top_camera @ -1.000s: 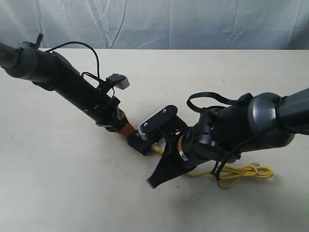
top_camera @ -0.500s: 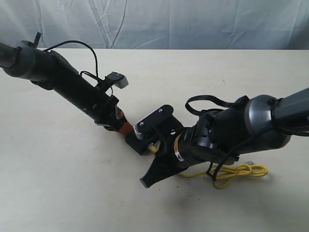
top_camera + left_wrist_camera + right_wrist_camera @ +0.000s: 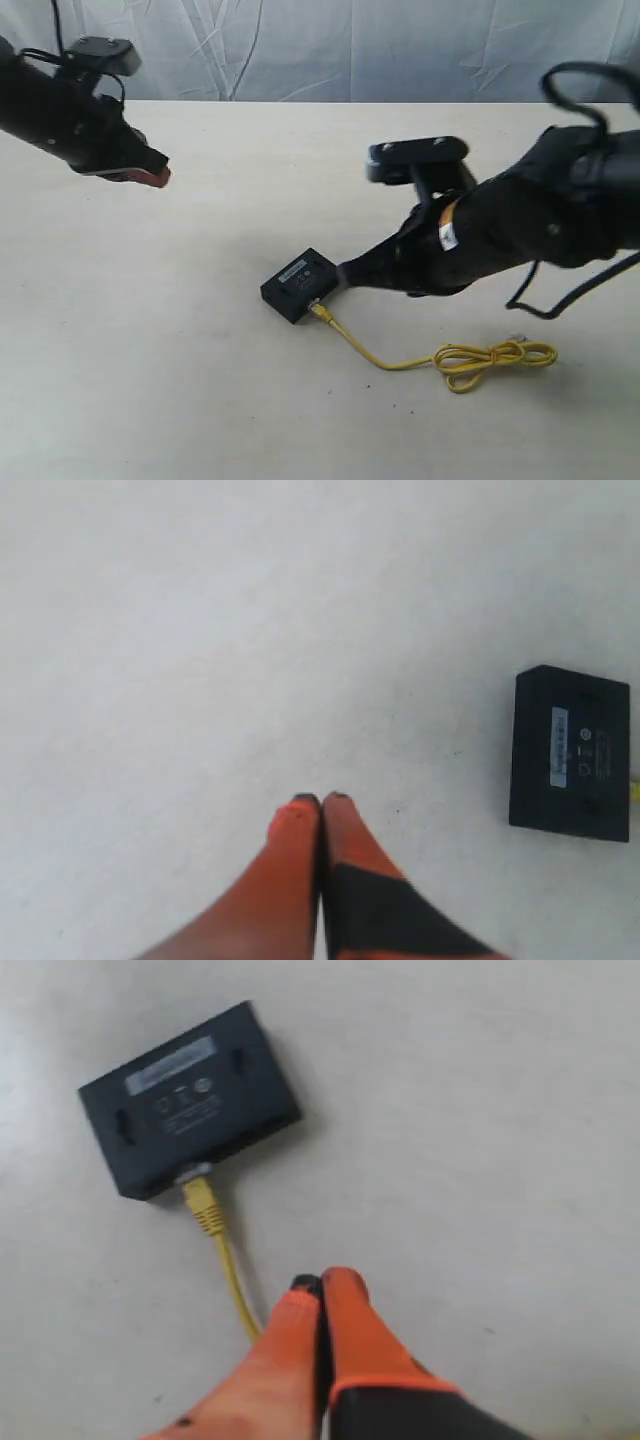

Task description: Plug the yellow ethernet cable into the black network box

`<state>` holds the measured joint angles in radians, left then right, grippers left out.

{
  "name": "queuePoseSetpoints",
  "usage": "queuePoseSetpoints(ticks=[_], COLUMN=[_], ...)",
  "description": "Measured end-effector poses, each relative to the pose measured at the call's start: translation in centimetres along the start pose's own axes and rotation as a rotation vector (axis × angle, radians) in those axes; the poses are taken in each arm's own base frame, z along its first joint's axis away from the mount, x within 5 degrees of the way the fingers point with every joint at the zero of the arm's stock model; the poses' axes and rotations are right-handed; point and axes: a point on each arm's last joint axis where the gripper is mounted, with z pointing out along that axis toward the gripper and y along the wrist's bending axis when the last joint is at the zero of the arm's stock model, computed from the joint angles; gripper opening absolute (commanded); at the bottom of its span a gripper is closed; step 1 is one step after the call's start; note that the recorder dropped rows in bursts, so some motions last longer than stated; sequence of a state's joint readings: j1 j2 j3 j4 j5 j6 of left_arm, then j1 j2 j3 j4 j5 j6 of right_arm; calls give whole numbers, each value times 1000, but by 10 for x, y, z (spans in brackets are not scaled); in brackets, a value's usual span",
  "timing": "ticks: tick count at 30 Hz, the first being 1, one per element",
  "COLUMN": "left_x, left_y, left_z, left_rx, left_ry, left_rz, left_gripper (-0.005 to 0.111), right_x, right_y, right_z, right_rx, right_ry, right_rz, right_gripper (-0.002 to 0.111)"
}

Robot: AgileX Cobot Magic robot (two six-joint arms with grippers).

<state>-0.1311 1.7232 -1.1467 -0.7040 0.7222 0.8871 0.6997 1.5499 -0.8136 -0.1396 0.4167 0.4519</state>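
The black network box (image 3: pixel 299 284) lies flat near the table's middle, pale label up; it also shows as the box (image 3: pixel 571 752) and the box (image 3: pixel 190 1097). One plug of the yellow ethernet cable (image 3: pixel 365 350) sits in the box's side port, seen as the cable (image 3: pixel 212 1222). The cord runs right to a loose coil (image 3: pixel 492 358). My right gripper (image 3: pixel 320 1282) is shut and empty, raised just right of the box (image 3: pixel 345 272). My left gripper (image 3: pixel 321 799) is shut and empty, lifted far to the upper left (image 3: pixel 160 175).
A pale cloth backdrop (image 3: pixel 330 50) hangs behind the cream table (image 3: pixel 200 400). The right arm's black body (image 3: pixel 540 225) hovers above the cable's middle stretch. A black cable loop (image 3: pixel 590 85) sticks up from that arm.
Both grippers have left the box. The left arm has pulled back up and to the far left; the right arm has lifted and drawn right. The box now lies uncovered with the cable plugged in.
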Motion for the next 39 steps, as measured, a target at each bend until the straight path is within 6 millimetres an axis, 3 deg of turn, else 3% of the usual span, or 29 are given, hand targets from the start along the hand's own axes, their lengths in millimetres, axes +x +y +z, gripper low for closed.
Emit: queuePoseSetpoints(ticks=[1, 2, 3, 4, 5, 9, 11, 14, 18, 25, 31, 39], left_x=[5, 16, 25, 42, 49, 93, 123, 149, 161, 170, 170, 170], left_y=[-5, -21, -28, -43, -51, -80, -97, -116, -128, -137, -137, -137], left_z=[-10, -44, -54, -80, -94, -134, -151, -170, -184, -196, -196, -196], left_rx=[-28, -96, -119, -176, -208, -297, -330, -357, -370, -391, -390, -390], left_ry=[-24, -117, -143, -222, -278, -442, -530, -639, -719, -792, -794, -794], left_rz=[-8, -4, -4, 10, 21, 67, 107, 169, 208, 240, 241, 241], left_gripper=[0, 0, 0, 0, 0, 0, 0, 0, 0, 0, 0, 0], right_x=[-2, -3, -2, 0, 3, 23, 40, 62, 78, 93, 104, 117], right_y=[-8, -22, -27, -35, -38, -44, -49, -55, -58, -61, -69, -80], right_z=[-11, -32, -41, -63, -73, -124, -151, -178, -202, -224, -238, -251], right_rx=[9, 28, 34, 39, 39, 3, -12, -13, -37, -65, -66, 85], right_ry=[-2, -6, -14, -50, -68, -219, -349, -442, -542, -651, -735, -858], right_rz=[40, 93, 109, 132, 142, 156, 133, 120, 126, 135, 337, 526], right_gripper=[-1, -1, -1, -1, -1, -1, -1, -1, -1, -1, -1, -1])
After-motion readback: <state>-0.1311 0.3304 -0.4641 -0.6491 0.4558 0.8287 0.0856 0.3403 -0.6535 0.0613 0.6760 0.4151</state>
